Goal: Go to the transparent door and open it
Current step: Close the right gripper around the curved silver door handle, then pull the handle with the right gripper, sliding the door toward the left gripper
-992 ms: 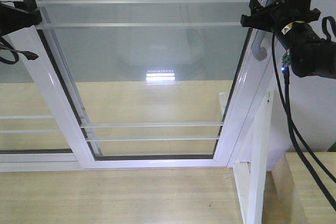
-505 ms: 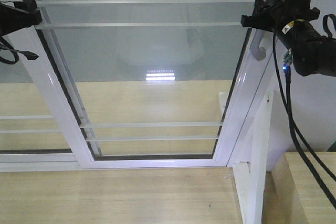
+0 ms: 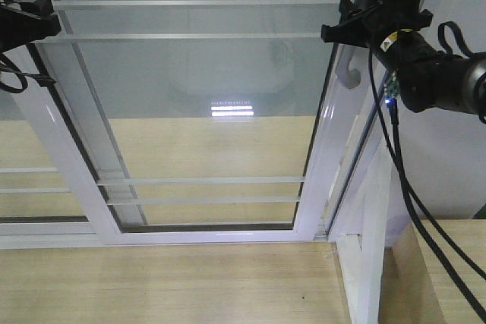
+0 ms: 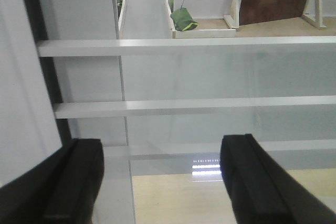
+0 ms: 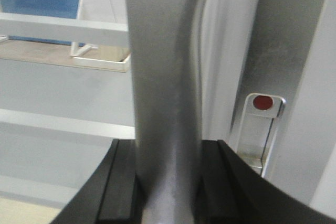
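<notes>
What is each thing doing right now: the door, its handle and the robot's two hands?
transparent door, looks slid slightly open at its right side
handle, clamped in the right gripper
right gripper, shut on the handle
left gripper, open, holding nothing

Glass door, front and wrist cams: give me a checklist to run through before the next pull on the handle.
1. Right gripper shut on the handle: ok, clamped on both its sides.
2. Left gripper out of the way: ok, open, holding nothing, facing the glass.
3. Door slid fully open: not ok, it spans nearly the whole front view.
4. Latch beside the handle released: ok, the door has already slid slightly open.
</notes>
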### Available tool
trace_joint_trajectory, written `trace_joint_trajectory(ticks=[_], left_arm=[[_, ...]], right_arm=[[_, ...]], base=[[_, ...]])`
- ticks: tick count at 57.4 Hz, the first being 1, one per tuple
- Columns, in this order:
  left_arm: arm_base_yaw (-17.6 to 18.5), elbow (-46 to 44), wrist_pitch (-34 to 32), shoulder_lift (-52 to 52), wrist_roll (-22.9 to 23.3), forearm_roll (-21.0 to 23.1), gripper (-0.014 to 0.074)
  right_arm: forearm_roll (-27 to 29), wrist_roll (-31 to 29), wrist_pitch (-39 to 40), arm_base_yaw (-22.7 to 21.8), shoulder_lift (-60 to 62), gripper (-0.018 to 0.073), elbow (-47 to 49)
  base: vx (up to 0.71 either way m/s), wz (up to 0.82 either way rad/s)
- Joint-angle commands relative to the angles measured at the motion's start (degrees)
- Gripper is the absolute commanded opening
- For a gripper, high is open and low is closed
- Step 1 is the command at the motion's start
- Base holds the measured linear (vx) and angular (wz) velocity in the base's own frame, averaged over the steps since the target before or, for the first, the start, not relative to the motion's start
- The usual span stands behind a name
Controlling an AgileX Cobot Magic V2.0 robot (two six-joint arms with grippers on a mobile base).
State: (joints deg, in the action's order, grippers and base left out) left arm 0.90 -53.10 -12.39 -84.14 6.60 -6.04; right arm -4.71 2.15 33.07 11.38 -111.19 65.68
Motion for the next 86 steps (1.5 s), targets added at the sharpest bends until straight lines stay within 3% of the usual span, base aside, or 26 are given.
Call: trace_joint_trajectory(ticks=[1, 34, 64, 78, 86], left_arm=[[0.3, -2.0, -4.4, 1.6, 0.3, 0.4, 0.0566], [0.3, -2.0, -4.4, 1.6, 0.3, 0.4, 0.0566], [0.3, -2.0, -4.3, 1.6, 0.4, 0.4, 0.0565], [0.3, -2.0, -4.3, 1.6, 0.4, 0.4, 0.0565], [0.3, -2.0, -4.3, 1.6, 0.4, 0.4, 0.0565]], right_arm=[[-7.2, 0.5, 4.9, 5.6, 3.4, -0.0009, 1.2], [-7.4, 0.7, 7.1, 13.4, 3.4, -0.0009, 1.2], [-13.2, 0.7, 8.3, 20.6, 3.4, -0.0009, 1.2], [-14.1, 5.8, 9.8, 20.6, 3.4, -0.0009, 1.2], [-19.8, 9.8, 11.8, 20.6, 3.4, -0.0009, 1.2]], base=[[0.00, 0.00], [0.00, 0.01], [0.00, 0.00], [0.00, 0.00], [0.00, 0.00]])
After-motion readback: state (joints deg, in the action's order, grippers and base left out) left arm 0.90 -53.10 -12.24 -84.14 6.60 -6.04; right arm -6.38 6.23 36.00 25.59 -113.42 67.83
